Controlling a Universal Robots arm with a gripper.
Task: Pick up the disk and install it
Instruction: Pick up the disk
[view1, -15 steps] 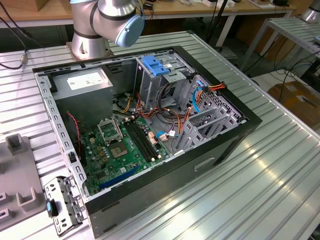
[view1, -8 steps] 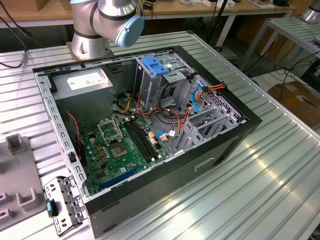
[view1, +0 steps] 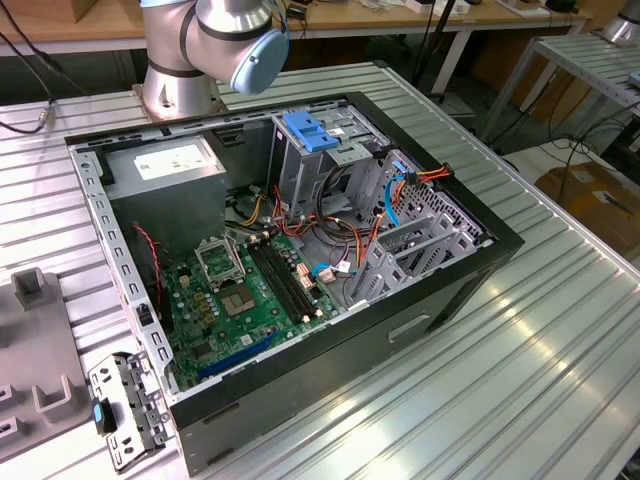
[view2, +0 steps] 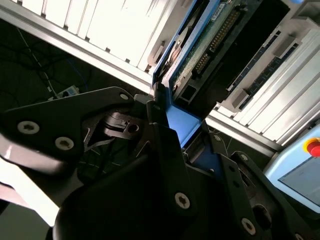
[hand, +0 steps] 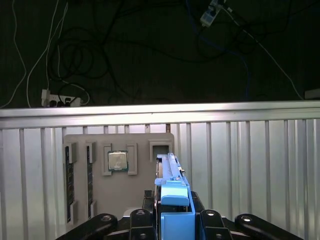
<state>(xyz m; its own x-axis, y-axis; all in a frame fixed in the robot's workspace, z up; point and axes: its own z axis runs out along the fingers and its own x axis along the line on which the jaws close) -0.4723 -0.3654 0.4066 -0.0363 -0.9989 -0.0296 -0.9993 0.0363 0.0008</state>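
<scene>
The fingers (hand: 210, 222) are clamping the disk (hand: 172, 195) between them by its blue rails, edge-on, the tray (hand: 95, 200) lying just beyond. Gripping slick plastic is risking it twisting and jamming.

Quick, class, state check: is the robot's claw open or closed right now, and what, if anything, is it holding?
Claw: closed, holding the disk.
</scene>
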